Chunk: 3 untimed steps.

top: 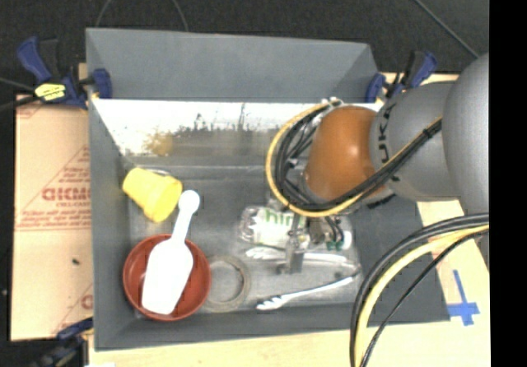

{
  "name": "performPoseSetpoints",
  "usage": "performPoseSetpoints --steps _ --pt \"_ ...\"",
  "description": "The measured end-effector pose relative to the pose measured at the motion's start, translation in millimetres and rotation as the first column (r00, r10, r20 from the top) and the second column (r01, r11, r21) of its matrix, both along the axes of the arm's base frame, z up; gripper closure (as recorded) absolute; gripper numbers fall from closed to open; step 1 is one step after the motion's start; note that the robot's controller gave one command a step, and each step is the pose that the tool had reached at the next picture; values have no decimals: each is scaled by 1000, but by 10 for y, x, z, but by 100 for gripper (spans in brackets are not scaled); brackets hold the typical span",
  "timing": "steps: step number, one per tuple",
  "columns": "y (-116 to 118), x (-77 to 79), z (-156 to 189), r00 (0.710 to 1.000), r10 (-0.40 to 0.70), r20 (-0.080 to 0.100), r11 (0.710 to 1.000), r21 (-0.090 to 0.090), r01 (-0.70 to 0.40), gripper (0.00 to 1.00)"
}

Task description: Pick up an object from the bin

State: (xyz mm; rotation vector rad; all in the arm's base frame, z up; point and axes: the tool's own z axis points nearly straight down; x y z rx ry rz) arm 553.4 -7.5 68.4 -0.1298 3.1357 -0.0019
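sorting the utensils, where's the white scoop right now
In the camera view the white scoop is at the lower left of the bin. Its blade rests in the red bowl, and its handle reaches up beside the yellow cup.

One yellow plastic cup, one round red bowl, one white plastic scoop. One clear tape ring, one clear green-printed wrapper, one thin white stick.
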Motion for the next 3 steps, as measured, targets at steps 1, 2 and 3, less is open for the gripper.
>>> performPoseSetpoints --steps 1,2,3 --pt "-22 -699 918 1000 0 9 1000 -2 0 0" --pt "-130 -355 318 1000 -15 -4 1000 -1 15 0" --pt "-420 -769 44 995 92 33 996 -5 -91 0"
